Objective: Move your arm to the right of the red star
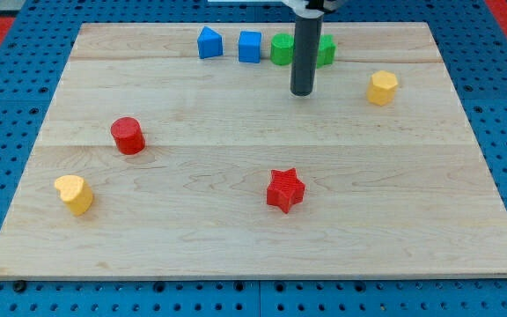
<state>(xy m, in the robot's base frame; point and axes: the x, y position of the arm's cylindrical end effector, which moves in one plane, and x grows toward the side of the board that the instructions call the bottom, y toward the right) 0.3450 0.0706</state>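
The red star point(284, 190) lies on the wooden board point(253, 251) a little right of the middle, toward the view's bottom. My tip point(303, 92) is near the view's top, well above the star and slightly to its right. The rod stands in front of two green blocks point(282, 49), partly hiding them.
A blue block point(209, 42) and a blue cube point(250, 47) sit at the top, left of the green blocks. A yellow hexagonal block point(381, 88) is at the upper right. A red cylinder point(128, 136) and a yellow heart-shaped block point(74, 194) are at the left.
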